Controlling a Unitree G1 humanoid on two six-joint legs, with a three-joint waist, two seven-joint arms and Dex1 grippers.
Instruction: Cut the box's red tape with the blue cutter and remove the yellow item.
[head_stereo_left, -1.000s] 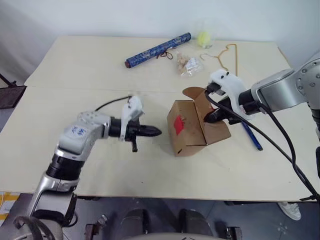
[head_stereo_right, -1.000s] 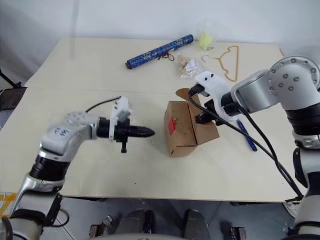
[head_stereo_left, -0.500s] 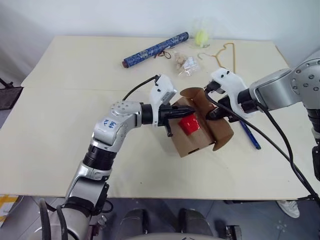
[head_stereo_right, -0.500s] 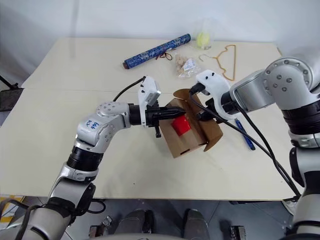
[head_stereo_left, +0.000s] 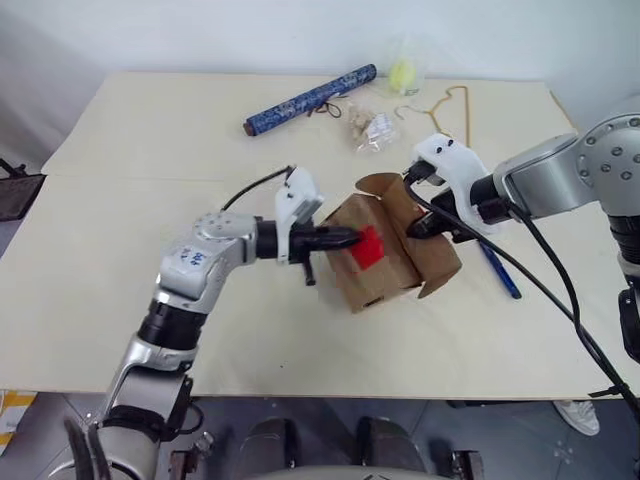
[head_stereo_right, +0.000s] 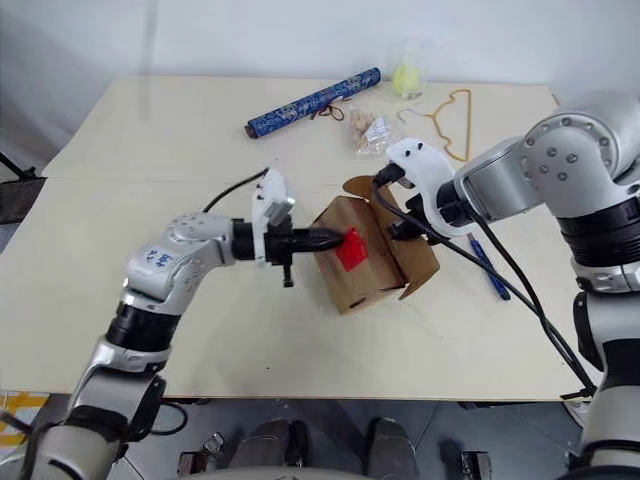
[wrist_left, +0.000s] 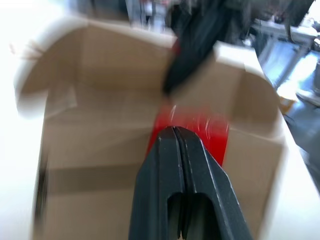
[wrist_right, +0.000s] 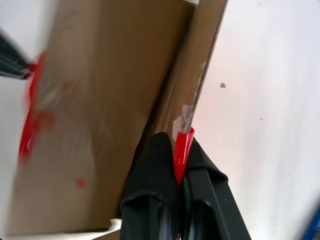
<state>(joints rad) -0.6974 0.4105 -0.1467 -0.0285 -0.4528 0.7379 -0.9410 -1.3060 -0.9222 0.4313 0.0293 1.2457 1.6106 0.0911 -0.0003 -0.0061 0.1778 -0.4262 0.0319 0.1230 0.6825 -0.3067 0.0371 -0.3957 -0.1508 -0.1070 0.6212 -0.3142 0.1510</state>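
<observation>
Cardboard box (head_stereo_left: 375, 262): brown, set at table (head_stereo_left: 150, 250) centre, tilted, one end flap open toward 3 o'clock. Red tape (head_stereo_left: 366, 246): a square patch on the face turned toward 9 o'clock; a second red strip (wrist_right: 182, 150) is seen at the flap edge in the right wrist view.

Left gripper (head_stereo_left: 345, 238): fingers pressed together, nothing between them, tip laid against the tape patch from 9 o'clock. Right gripper (head_stereo_left: 425, 229): fingers clenched on the red strip at the flap edge, at the box's 3 o'clock end; box is thereby steadied.

Blue cutter (head_stereo_left: 498, 271): slim stick, lying on the table just past the right gripper at 3 o'clock, untouched by either hand. Yellow item: not to be made out; judged to be inside the box.

Other stock: patterned blue roll (head_stereo_left: 312, 98) at 11 o'clock, wire hanger (head_stereo_left: 448, 112) and small clear packets (head_stereo_left: 372, 128) at 1 o'clock, pale ball in wrap (head_stereo_left: 404, 74) at 12 o'clock.

Handling note, as a judgement: tape appears cut, one part on the box and the other at the flap edge. The right-hand grip is best kept firm so the box is not pushed along by the left tip. Pressure on the patch is best kept light, since the carton wall can be crushed. With the tape cut, the cutter is no longer needed; the empty left hand is the one free.
</observation>
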